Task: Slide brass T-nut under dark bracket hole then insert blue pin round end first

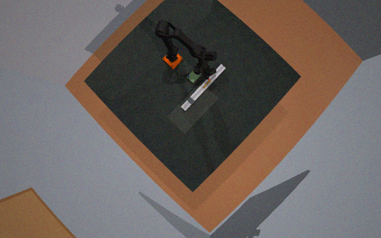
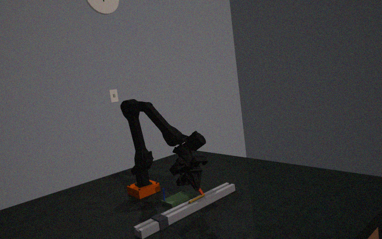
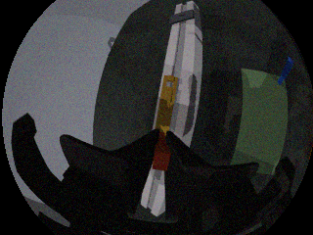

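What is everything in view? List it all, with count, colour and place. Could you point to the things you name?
rail (image 1: 198, 92) (image 2: 200, 206) (image 3: 172, 59): one, silver, on the table
bracket (image 1: 190, 100) (image 2: 160, 222) (image 3: 181, 17): one, dark grey, across the rail
T-nut (image 1: 206, 84) (image 2: 196, 198) (image 3: 167, 98): one, brass, at the rail's top
handle (image 1: 209, 80) (image 2: 200, 191) (image 3: 161, 156): one, orange, in the gripper
tray (image 1: 193, 77) (image 2: 179, 197) (image 3: 261, 117): one, green, beside the rail
pin (image 2: 163, 194) (image 3: 286, 70): one, blue, at the tray
table (image 1: 192, 165) (image 2: 305, 201): one, dark-topped
wall plate (image 2: 114, 95): one, pale
round wall fixture (image 2: 105, 7): one, pale
arm base (image 1: 172, 65) (image 2: 141, 192): one, orange
gripper (image 1: 209, 78) (image 2: 199, 188) (image 3: 163, 132): one, black, above the rail

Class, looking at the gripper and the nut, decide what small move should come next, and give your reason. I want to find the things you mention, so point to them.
Probably ease the nut (image 1: 206, 84) (image 2: 196, 198) (image 3: 166, 100) down and level it into the rail's slot. The gripper (image 1: 209, 78) (image 2: 199, 187) (image 3: 162, 131) grips its orange handle (image 1: 209, 80) (image 2: 201, 191) (image 3: 161, 158), which leans, and the nut seems to lie along the slot, short of the bracket (image 1: 190, 100) (image 2: 160, 221) (image 3: 182, 18).
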`<state>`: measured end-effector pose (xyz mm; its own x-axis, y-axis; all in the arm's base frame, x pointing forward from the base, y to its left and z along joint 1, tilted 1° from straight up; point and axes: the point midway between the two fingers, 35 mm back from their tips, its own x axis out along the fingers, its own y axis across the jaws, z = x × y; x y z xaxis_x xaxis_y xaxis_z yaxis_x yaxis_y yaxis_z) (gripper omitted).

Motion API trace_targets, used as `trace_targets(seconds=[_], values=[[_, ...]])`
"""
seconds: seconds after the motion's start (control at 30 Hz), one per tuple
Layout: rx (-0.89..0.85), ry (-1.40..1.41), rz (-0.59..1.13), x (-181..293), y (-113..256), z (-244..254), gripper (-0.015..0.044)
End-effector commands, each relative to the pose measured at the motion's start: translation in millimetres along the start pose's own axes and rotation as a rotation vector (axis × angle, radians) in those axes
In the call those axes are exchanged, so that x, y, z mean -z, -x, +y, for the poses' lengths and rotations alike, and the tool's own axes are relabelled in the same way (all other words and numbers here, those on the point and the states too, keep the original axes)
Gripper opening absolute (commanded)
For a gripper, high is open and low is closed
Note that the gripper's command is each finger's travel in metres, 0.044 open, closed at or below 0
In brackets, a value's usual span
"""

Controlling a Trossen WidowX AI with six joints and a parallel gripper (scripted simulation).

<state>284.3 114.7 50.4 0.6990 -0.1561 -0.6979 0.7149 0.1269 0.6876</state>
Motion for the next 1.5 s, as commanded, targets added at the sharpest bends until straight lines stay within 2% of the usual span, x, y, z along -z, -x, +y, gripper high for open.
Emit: trace_targets(seconds=[0.0, 1.47], values=[[-0.004, -0.005, -0.007, -0.8, -0.4, 0.4, -0.015], [0.067, 0.016, -0.009, 0.2, -1.3, 3.2, -0.015]])
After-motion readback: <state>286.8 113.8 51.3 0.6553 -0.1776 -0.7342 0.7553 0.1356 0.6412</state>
